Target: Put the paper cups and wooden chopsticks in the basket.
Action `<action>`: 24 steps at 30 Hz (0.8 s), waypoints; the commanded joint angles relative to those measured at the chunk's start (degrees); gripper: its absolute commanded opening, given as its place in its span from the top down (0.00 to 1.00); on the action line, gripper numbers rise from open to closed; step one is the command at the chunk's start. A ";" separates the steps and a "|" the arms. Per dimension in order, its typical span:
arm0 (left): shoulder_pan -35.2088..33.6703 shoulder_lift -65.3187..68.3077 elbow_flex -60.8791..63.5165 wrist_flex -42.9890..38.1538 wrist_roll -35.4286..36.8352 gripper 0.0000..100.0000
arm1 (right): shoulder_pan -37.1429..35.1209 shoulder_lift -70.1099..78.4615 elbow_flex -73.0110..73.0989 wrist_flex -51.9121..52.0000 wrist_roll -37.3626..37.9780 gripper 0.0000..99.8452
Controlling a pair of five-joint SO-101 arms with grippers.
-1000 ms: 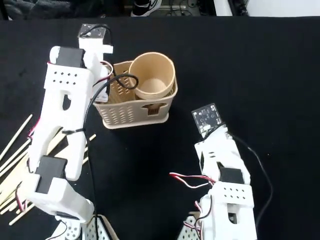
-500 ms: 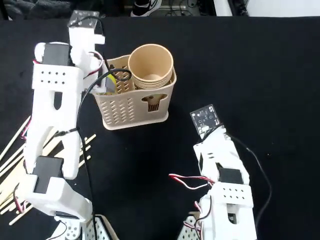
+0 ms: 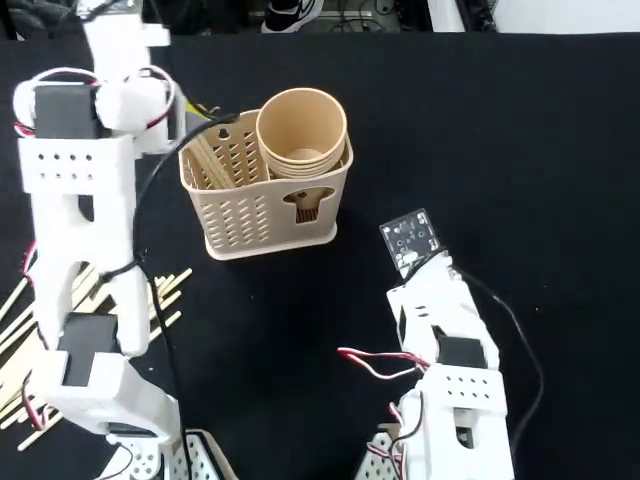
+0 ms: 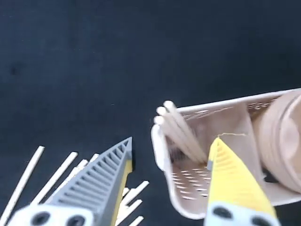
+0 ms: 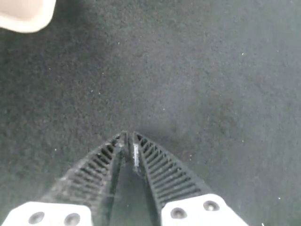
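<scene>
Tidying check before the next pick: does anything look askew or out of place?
Yes. Loose chopsticks lie scattered at mixed angles on the table, outside the basket. A few sticks inside it lean slanted rather than upright. The cups sit nested neatly.

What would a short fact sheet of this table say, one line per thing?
Basket: upright on the black table.
Paper cups: stacked inside the basket.
Chopsticks in basket: a few, leaning beside the cups.
Loose chopsticks: on the table, outside the basket.
Left fingers: open, at the basket's chopstick end.
Right fingers: shut, over bare table.
</scene>
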State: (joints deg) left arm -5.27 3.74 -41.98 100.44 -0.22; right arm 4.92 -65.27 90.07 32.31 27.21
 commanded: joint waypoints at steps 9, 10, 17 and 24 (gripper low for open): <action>-28.97 -15.47 17.10 0.26 -26.37 0.74 | -0.70 -0.75 -0.13 -0.18 0.44 0.99; -30.73 -15.03 20.62 0.26 -30.42 0.74 | -0.70 -0.75 -0.13 -0.18 0.44 0.99; -36.88 -5.45 43.38 -11.60 -47.82 0.74 | -0.70 -0.75 -0.13 -0.18 0.44 0.99; -35.82 7.12 53.49 -28.57 -53.36 0.74 | -0.70 -0.75 -0.04 -0.18 0.44 0.99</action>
State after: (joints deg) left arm -41.32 8.31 10.24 77.41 -50.95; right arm 4.92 -65.27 90.15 32.31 27.21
